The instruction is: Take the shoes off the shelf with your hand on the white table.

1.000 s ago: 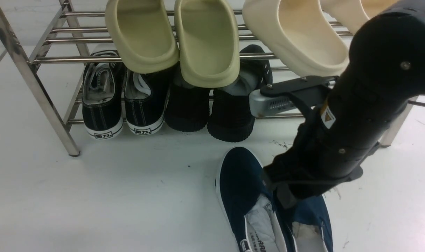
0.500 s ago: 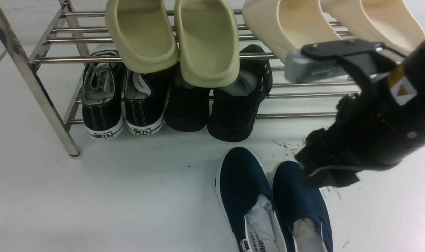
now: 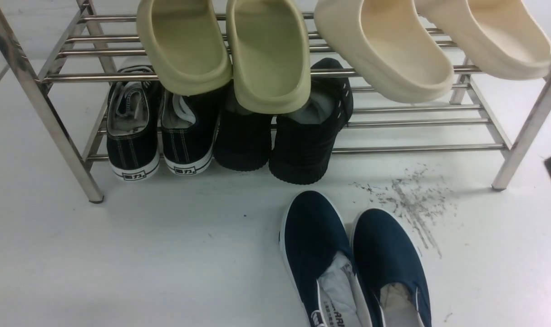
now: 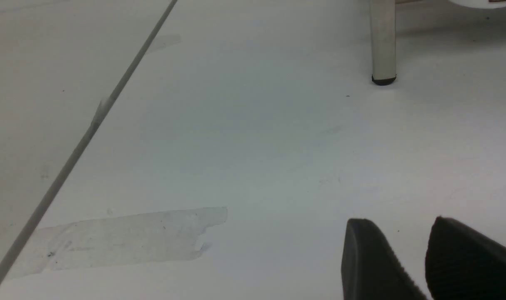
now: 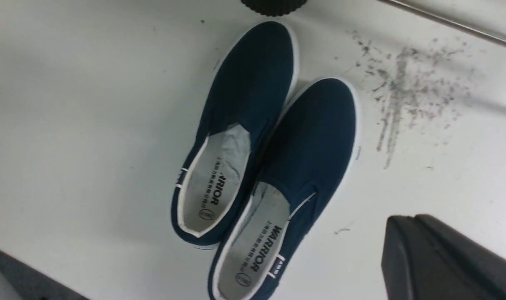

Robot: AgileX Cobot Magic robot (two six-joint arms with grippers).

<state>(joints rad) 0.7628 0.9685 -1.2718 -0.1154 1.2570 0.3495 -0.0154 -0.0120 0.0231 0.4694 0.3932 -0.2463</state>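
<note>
Front view: pair of dark navy canvas slip-on shoes [image 3: 355, 263] w/ white soles lies side by side on wide white table [image 3: 144, 254], at 6 o'clock, toes toward two-tier steel-bar shelf [image 3: 53, 113]. Grey scuff patch [image 3: 411, 200] just beside the pair at 2 o'clock. Right gripper [image 5: 407, 246]: jaws closed, empty, apart from shoes. Left gripper [image 4: 428, 258]: narrow gap, empty. Black lace-up sneakers [image 3: 159, 131] on lower tier, 11 o'clock.

Navy slip-ons off the rack, on the table

The shoes [image 3: 355, 261] lie side by side, touching, upright on the white table [image 3: 166, 254] in front of the shelf [image 3: 420, 147], toes toward it, white soles and lining showing, beside grey scuff marks.
</note>
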